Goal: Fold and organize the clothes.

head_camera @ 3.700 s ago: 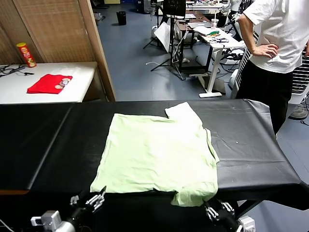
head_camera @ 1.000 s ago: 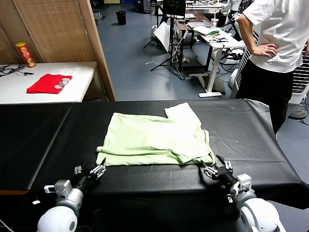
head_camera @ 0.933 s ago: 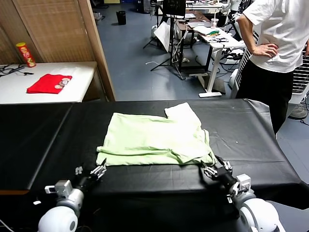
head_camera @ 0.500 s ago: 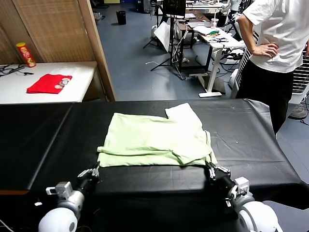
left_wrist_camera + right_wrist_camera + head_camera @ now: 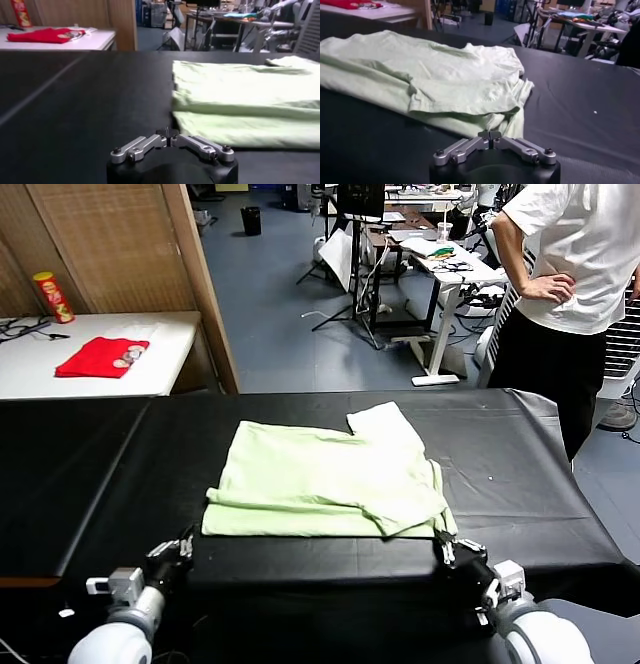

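Note:
The clothes, one pale light-green shirt [image 5: 320,479], lie folded in half on the black table [image 5: 520,484], with a sleeve sticking out at the far side. My left gripper [image 5: 184,546] is shut at the shirt's front left corner [image 5: 181,131], low at the table's near edge. Shut as well, my right gripper [image 5: 444,546] pinches the bunched front right corner [image 5: 512,122]. In the left wrist view the left gripper [image 5: 170,132] is just beside the folded edge of the shirt [image 5: 240,90]. In the right wrist view the right gripper [image 5: 490,134] meets the wrinkled shirt [image 5: 430,75].
A white side table [image 5: 150,369] at the far left carries a small red folded garment [image 5: 100,356] and a red can [image 5: 54,296]. A person in a white T-shirt [image 5: 575,254] stands at the table's far right corner. Desks and stands fill the background.
Both grippers have closed at the shirt's front corners and drawn back toward me. The folded shirt has slid slightly toward me and to the right.

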Robot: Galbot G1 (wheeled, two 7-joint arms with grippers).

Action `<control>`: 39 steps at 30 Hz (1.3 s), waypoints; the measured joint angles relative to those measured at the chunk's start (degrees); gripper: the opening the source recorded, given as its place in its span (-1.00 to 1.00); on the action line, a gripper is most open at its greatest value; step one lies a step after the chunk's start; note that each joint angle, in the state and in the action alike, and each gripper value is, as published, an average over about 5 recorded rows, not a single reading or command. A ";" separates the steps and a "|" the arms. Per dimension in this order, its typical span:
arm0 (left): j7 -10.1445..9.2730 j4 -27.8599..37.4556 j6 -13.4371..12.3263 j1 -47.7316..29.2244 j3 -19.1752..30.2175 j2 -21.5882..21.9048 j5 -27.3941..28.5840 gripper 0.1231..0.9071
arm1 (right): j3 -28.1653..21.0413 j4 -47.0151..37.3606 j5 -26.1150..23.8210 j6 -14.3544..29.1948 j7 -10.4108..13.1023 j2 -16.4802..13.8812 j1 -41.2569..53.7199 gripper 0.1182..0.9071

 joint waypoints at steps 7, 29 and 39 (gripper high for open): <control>-0.76 -4.18 0.89 2.61 -0.53 -1.20 -0.58 -0.92 | 2.33 3.82 2.65 -0.94 0.30 -0.98 -1.91 -0.14; -2.91 9.53 4.81 -26.09 9.62 5.10 -12.59 0.72 | -10.96 -20.48 8.36 -5.21 7.99 -0.21 36.83 0.72; -3.23 24.45 6.80 -43.18 19.50 5.65 -15.58 0.72 | -18.84 -39.74 6.26 -6.71 6.56 5.41 53.68 0.72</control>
